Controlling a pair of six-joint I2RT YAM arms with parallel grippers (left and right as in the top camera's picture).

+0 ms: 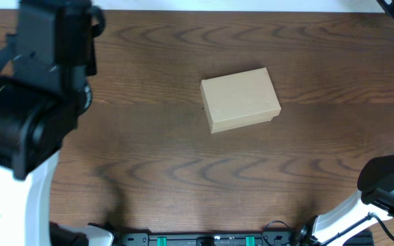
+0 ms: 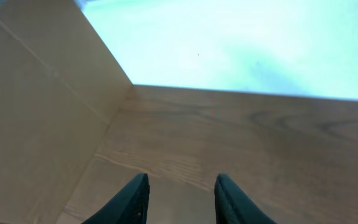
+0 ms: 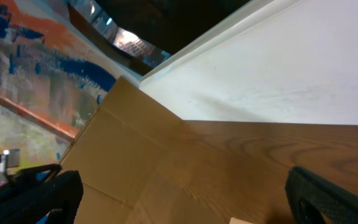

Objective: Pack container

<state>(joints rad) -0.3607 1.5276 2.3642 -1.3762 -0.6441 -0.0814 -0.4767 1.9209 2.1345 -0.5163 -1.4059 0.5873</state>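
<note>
The container [image 1: 241,100], a small tan cardboard box, lies in the middle of the wooden table with its lid down and slightly turned. Neither arm touches it. My left arm [image 1: 40,82] looms over the table's left side. In the left wrist view my left gripper [image 2: 180,182] shows two dark fingers with a gap and nothing between them, above bare wood. My right arm [image 1: 388,184] sits at the front right. The right gripper [image 3: 182,186] is spread wide and empty. The container is out of view in the left wrist camera.
A large tan cardboard panel [image 2: 36,124] stands to the left of my left fingers and also shows as a tan cardboard panel [image 3: 123,143] in the right wrist view. A white wall [image 3: 278,68] lies beyond the table edge. A pale corner [image 3: 241,220] pokes in below.
</note>
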